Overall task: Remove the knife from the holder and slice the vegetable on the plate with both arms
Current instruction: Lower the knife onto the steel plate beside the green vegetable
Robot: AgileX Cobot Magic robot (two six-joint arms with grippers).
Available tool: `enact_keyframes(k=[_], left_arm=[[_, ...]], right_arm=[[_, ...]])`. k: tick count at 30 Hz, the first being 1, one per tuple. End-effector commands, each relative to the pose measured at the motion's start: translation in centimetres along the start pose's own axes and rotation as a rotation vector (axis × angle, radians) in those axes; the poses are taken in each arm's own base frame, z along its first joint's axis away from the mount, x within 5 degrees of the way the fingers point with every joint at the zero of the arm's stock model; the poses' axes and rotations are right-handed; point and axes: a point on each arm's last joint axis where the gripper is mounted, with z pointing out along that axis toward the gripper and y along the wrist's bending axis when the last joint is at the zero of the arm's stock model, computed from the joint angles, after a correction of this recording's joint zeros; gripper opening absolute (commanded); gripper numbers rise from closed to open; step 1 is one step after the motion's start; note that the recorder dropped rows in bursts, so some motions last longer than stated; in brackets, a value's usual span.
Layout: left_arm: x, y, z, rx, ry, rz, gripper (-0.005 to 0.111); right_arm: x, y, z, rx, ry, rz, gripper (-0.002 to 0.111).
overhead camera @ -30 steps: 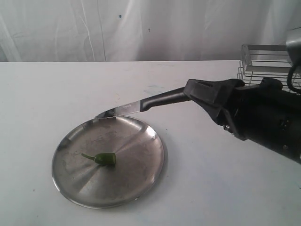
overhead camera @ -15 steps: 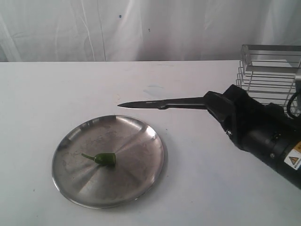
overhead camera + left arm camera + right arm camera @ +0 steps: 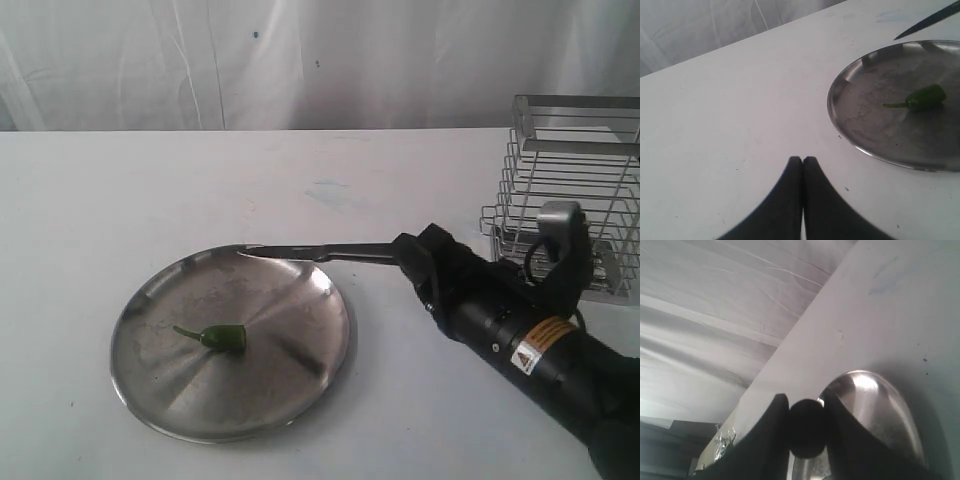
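Note:
A small green chili, the vegetable [image 3: 222, 337] [image 3: 924, 97], lies left of centre on the steel plate [image 3: 290, 380] [image 3: 875, 135]. My right gripper [image 3: 412, 255] [image 3: 806, 426] is shut on the black handle of the knife [image 3: 330, 252]. The blade runs level and points left, its tip over the plate's far rim; that tip [image 3: 927, 22] shows in the left wrist view. The silver wire holder [image 3: 570, 190] stands at the back right, behind the right arm. My left gripper [image 3: 802, 160] is shut and empty over bare table short of the plate, out of the exterior view.
A white curtain hangs behind the white table [image 3: 150, 200]. The right arm's black body [image 3: 540, 350] stretches from the lower right corner toward the plate. In the right wrist view the plate's rim [image 3: 865, 385] lies just beyond the gripped handle.
The right gripper with the knife pulled back to the right, then came down and forward; the blade now lies lower, its tip over the plate's far rim. The chili has not moved.

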Motion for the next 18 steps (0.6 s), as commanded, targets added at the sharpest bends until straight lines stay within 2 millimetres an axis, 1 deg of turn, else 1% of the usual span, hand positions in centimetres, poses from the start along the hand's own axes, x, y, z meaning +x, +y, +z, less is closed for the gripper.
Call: enact_keyframes(k=[1, 5, 8, 12, 15, 18], left_arm=[[0.1, -0.1, 0.0, 0.007, -0.004, -0.011, 0.0], [0.1, -0.1, 0.0, 0.007, -0.004, -0.011, 0.0], [0.1, -0.1, 0.0, 0.007, -0.004, -0.011, 0.0], [0.1, -0.1, 0.0, 0.007, -0.004, -0.011, 0.0], [0.1, -0.1, 0.0, 0.007, -0.004, -0.011, 0.0], [0.1, -0.1, 0.0, 0.007, -0.004, -0.011, 0.0]], right_arm=[[1.1, -0.9, 0.7, -0.059, 0.039, -0.013, 0.0], [1.5, -2.7, 1.1, 0.02, 0.019, 0.019, 0.0], [1.9, -3.6, 1.3, 0.057, 0.037, 0.031, 0.0], [2.4, -4.3, 1.4, 0.084, 0.061, 0.029, 0.0], [2.6, -4.5, 1.4, 0.089, 0.071, 0.014, 0.0], [2.7, -4.6, 1.4, 0.098, 0.086, -0.039, 0.0]])
